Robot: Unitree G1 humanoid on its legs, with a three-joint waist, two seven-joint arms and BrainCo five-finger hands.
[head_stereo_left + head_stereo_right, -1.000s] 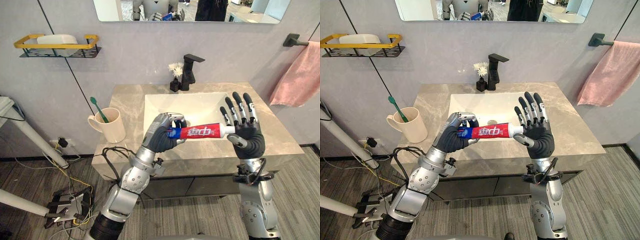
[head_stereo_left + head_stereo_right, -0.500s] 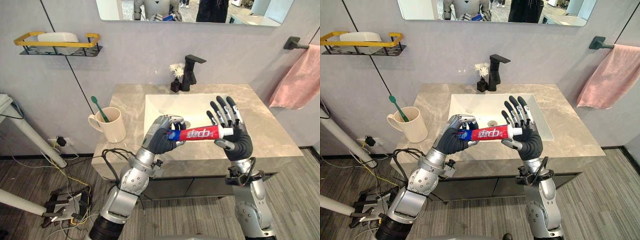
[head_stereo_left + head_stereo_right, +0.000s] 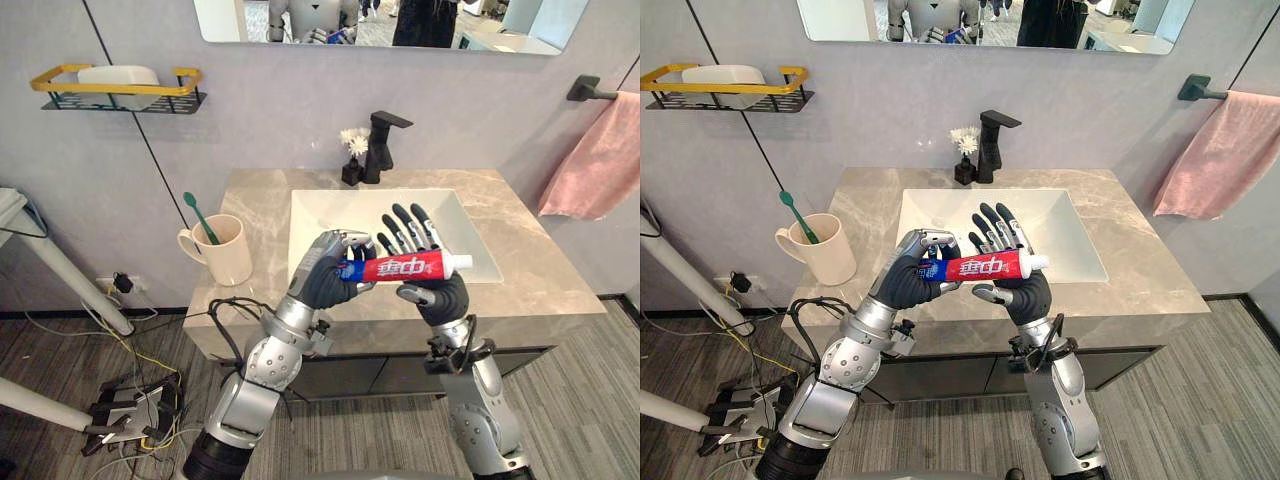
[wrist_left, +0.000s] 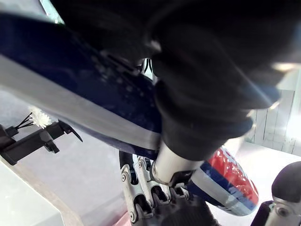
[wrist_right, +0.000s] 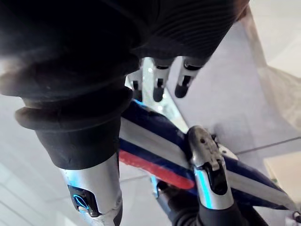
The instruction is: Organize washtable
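Note:
A red, white and blue toothpaste tube [image 3: 405, 267] is held level above the front rim of the sink [image 3: 330, 215]. My left hand [image 3: 322, 278] is shut on its blue end. My right hand [image 3: 440, 298] is open: its straight fingers [image 3: 402, 228] stand up behind the tube's red middle and its thumb lies under the tube. The white cap points right, past the right hand. The right wrist view shows the tube [image 5: 155, 155] crossing between thumb and fingers. A cream mug [image 3: 228, 250] with a green toothbrush [image 3: 198, 217] in it stands on the counter's left part.
A black faucet [image 3: 378, 145] and a small vase of white flowers [image 3: 350, 150] stand behind the basin. A yellow-railed wall shelf [image 3: 115, 90] holds a white dish. A pink towel [image 3: 600, 150] hangs at right. The grey marble counter [image 3: 540, 270] surrounds the sink.
My right hand has moved left, from beside the cap end to behind the tube's middle, with its thumb now under the tube. The left hand keeps its hold.

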